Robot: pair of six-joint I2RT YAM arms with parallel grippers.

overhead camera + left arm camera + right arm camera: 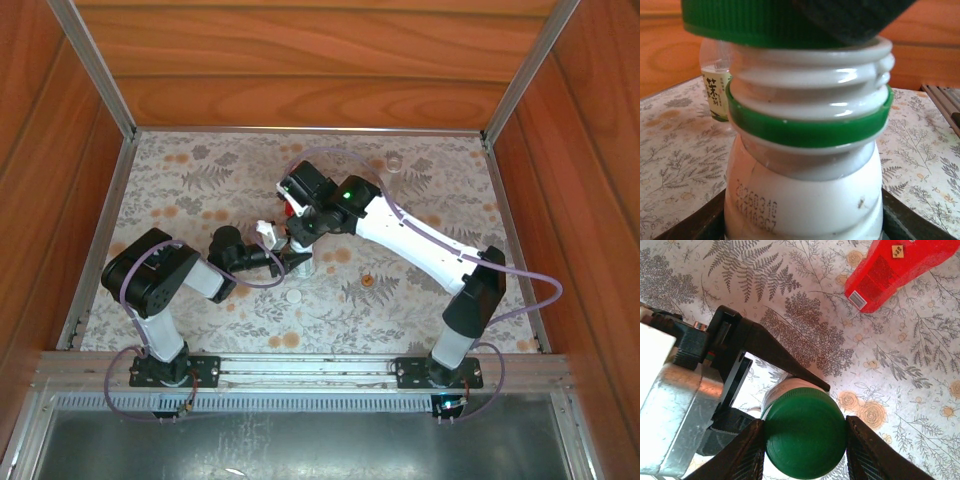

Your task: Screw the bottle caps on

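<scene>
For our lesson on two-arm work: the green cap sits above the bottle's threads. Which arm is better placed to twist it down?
Likely right. The right gripper clamps the green cap from above; the left gripper holds the bottle low, steadying it.

left arm (150, 290): my elbow is up, forearm reaching right toward mid-table.
left pincer (285, 260): mine, closed round the bottle (805, 200).
right arm (420, 235): stretched leftward, my wrist bent down.
right pincer (805, 452): my fingers clamp the green cap (805, 432) on both sides.
</scene>
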